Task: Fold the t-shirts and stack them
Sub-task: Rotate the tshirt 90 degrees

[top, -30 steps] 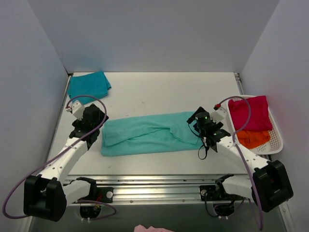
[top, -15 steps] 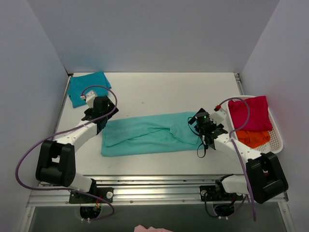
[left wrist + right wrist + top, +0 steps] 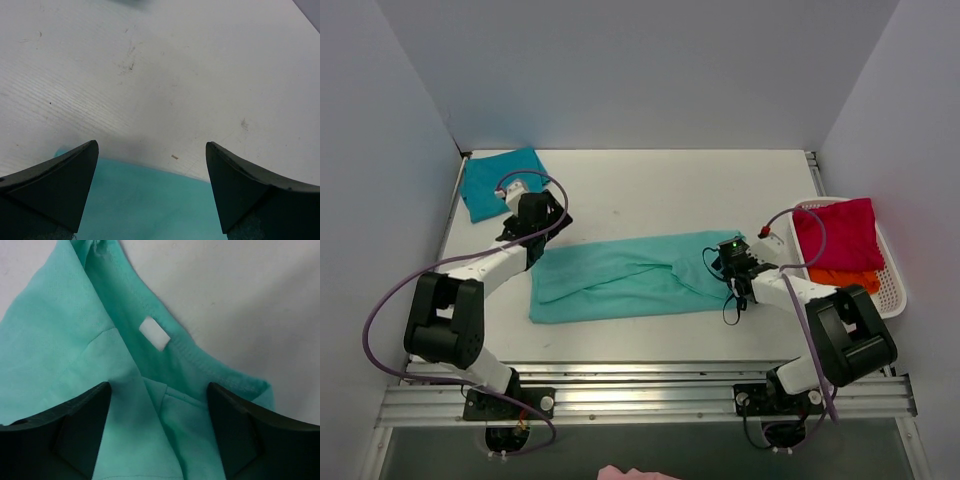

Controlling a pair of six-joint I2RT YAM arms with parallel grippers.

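A light mint-green t-shirt [image 3: 630, 275] lies on the table as a long strip folded lengthwise. The darker teal-blue t-shirt [image 3: 500, 180] sits folded at the back left corner. My left gripper [image 3: 538, 232] is open over the mint shirt's far left corner. In the left wrist view, the left gripper [image 3: 151, 150] has the shirt's edge [image 3: 150, 205] low between its fingers. My right gripper [image 3: 728, 258] is down on the strip's right end. In the right wrist view, the right gripper [image 3: 158, 390] stands open astride the folds beside the collar, close to its white label [image 3: 155, 333].
A white basket [image 3: 890, 295] at the right table edge holds a red cloth [image 3: 840, 235] and an orange cloth [image 3: 845, 282]. Walls close in the table on the left, back and right. White tabletop [image 3: 175, 75] lies beyond the left fingers.
The left gripper swung back and to the right, to the mint shirt's far left corner. The right gripper moved lower onto the collar end, its fingers a little narrower.
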